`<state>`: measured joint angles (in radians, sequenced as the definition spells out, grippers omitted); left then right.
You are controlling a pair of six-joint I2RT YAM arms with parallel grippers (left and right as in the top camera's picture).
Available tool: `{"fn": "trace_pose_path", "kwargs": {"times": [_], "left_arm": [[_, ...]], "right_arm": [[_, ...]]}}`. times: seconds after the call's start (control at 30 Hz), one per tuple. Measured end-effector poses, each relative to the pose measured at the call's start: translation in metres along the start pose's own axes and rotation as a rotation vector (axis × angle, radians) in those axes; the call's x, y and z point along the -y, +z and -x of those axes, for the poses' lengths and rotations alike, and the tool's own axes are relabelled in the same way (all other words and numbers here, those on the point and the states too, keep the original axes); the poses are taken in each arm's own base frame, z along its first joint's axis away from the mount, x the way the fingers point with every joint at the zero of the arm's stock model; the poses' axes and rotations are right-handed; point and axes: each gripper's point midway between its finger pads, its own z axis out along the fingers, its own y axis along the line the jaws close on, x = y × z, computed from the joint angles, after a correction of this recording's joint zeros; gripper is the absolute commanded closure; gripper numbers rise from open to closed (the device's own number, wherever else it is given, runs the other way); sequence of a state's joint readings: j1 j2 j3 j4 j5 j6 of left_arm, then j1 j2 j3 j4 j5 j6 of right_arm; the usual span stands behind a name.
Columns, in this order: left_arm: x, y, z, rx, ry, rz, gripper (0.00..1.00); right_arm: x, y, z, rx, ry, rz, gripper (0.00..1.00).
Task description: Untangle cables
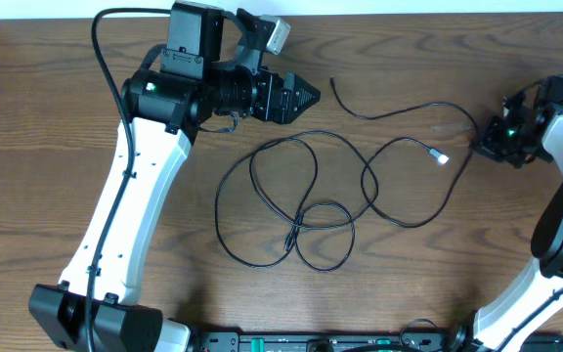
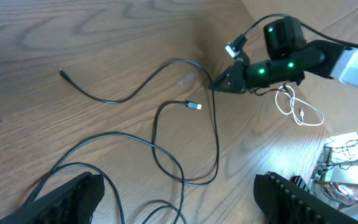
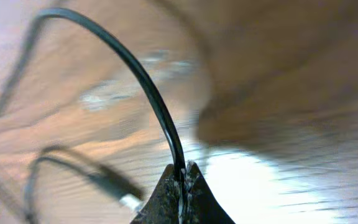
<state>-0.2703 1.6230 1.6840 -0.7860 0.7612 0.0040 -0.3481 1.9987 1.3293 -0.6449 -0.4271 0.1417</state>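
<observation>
My right claw [image 3: 180,182] pinches a black cable [image 3: 146,78] on the tabletop [image 1: 66,117], right side | my left claw [image 1: 306,96] hangs wide, empty | cables [image 1: 299,220] lie mid-tabletop, loops crossing | untangling barely begun, most left.

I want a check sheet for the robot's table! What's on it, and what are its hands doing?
Surface: brown wood-grain table.
Job's things: thin black cables in crossing loops mid-table; a silver-tipped plug lies free; a white cord loops by the right arm.
Clutter: a clear bit near the plug, too faint to name.
Hands: left hand open, holding nothing; right hand shut on a black cable.
Cables: black arm wire runs along the left arm.
Surroundings: dark rail at the table's near edge.
</observation>
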Motion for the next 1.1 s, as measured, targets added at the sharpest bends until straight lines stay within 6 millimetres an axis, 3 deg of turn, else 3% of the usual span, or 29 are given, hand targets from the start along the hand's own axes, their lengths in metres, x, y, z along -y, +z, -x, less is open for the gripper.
{"fn": "trace_pose_path", "kwargs": {"times": [0.07, 0.17, 0.3, 0.47, 0.63, 0.77, 0.87, 1.1], "left_arm": [[0.0, 0.0, 0.0, 0.0, 0.0, 0.0, 0.18], [0.0, 0.0, 0.0, 0.0, 0.0, 0.0, 0.17], [0.0, 0.0, -0.001, -0.003, -0.002, 0.0, 0.18], [0.0, 0.0, -0.003, -0.01, -0.009, 0.001, 0.18], [0.0, 0.0, -0.003, -0.013, -0.011, 0.001, 0.18], [0.0, 0.0, -0.004, -0.014, -0.012, 0.001, 0.18], [0.0, 0.0, -0.004, -0.014, -0.012, 0.001, 0.18], [0.0, 0.0, -0.004, -0.014, -0.012, 0.001, 0.18]], "right_arm": [[-0.018, -0.017, 0.006, 0.042, -0.036, 0.058, 0.99], [-0.047, -0.058, 0.021, 0.147, -0.105, 0.12, 0.99], [-0.093, -0.142, 0.033, 0.351, -0.226, 0.184, 0.99], [-0.142, -0.243, 0.035, 0.592, -0.36, 0.226, 0.99], [-0.171, -0.315, 0.025, 0.76, -0.43, 0.232, 0.99], [-0.177, -0.346, 0.018, 0.821, -0.427, 0.205, 0.99], [-0.17, -0.355, 0.02, 0.843, -0.394, 0.145, 0.99], [-0.105, -0.341, 0.037, 0.825, -0.217, -0.141, 0.99]]}}
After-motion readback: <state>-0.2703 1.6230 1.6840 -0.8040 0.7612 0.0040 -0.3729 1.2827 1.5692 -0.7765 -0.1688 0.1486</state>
